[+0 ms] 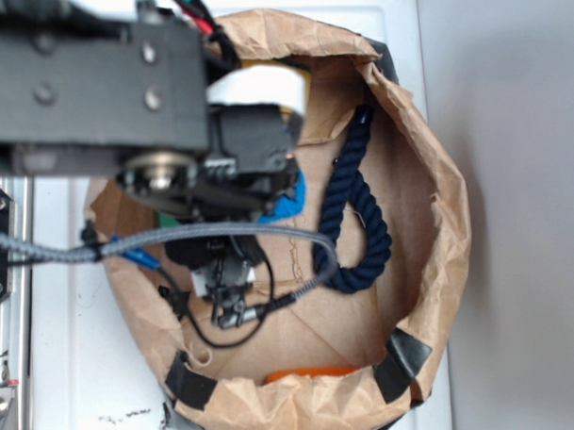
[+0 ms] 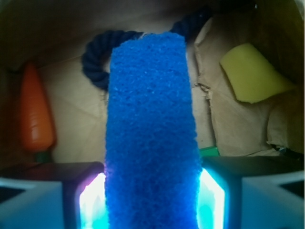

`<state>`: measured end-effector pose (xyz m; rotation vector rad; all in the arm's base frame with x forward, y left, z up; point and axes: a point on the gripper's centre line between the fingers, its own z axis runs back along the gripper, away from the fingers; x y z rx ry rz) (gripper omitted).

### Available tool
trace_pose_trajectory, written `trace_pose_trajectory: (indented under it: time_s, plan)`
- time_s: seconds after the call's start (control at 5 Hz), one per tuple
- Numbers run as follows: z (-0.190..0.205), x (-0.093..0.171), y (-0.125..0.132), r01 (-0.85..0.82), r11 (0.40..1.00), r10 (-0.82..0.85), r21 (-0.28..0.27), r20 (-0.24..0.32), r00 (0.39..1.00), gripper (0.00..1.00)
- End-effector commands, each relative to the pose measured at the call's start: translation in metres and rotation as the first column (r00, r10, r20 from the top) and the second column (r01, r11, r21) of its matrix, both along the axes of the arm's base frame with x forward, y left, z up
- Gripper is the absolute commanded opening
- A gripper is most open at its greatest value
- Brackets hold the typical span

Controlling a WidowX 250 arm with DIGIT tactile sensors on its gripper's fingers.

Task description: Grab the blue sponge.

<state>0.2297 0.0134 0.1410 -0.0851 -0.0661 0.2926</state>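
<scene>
1. The gripper (image 2: pixel 151 191) is closed on the blue sponge (image 2: pixel 150 124). In the wrist view its two sides press right against the sponge, one on each side, with no gap.
2. The sponge sticks out long and straight from the gripper. It fills the middle of the wrist view.
3. In the outside view the arm hides most of the sponge. Only a small blue corner (image 1: pixel 285 204) peeks out under the arm, inside the brown paper bag (image 1: pixel 439 183).
4. Other things sit in the bag: a dark blue rope (image 2: pixel 97 59) behind the sponge, an orange carrot (image 2: pixel 34 112) to one side, and a yellow sponge (image 2: pixel 252 74) to the other side.
5. I think the grab itself is done, or very nearly.
6. I cannot tell if the sponge is off the bottom of the bag yet.
7. Next, I think the gripper should keep its squeeze and lift straight up, so the sponge does not catch on the rope or the bag's crinkly wall.
</scene>
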Motion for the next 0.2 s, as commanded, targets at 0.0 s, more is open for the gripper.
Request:
trace_pose_trajectory:
  time_s: [0.0]
  plan:
    - [0.0356,-0.0040,0.0043,0.046,0.990,-0.052,0.132,0.047,0.998,0.74]
